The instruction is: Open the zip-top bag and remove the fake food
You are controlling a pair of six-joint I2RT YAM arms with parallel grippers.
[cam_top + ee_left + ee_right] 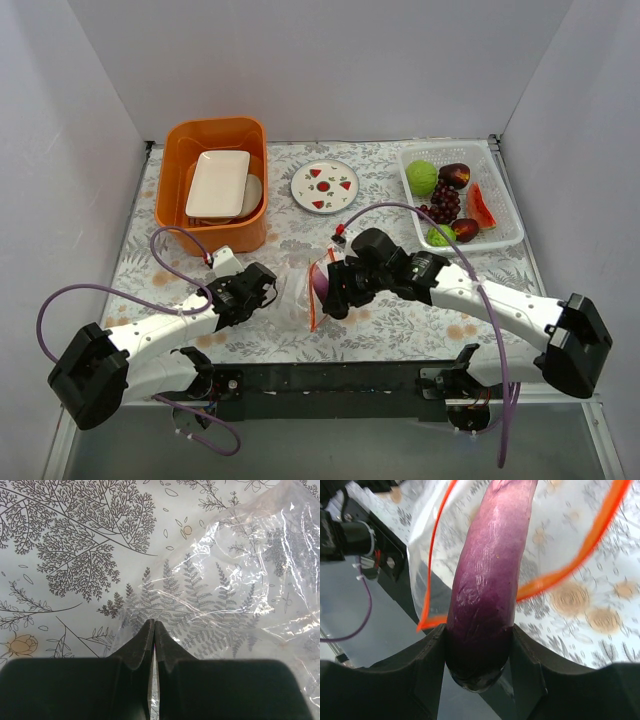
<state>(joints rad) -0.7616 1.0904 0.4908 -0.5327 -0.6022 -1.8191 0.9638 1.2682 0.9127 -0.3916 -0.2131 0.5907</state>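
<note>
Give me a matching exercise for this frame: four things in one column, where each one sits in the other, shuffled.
1 purple piece
2 zip-top bag
3 white rectangular dish
4 strawberry plate

A inside the orange bin
B lying on the table
C held by the right gripper
D pinched by the left gripper

Pairs: 1-C, 2-D, 3-A, 4-B

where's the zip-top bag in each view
Top external: zip-top bag at centre, between left claw and right claw.
Left wrist: its crinkled plastic upper right, reaching the shut left claw.
Right wrist: its orange-rimmed mouth behind the purple piece in the right claw.
Shared landmark: the leaf-print tablecloth.
</note>
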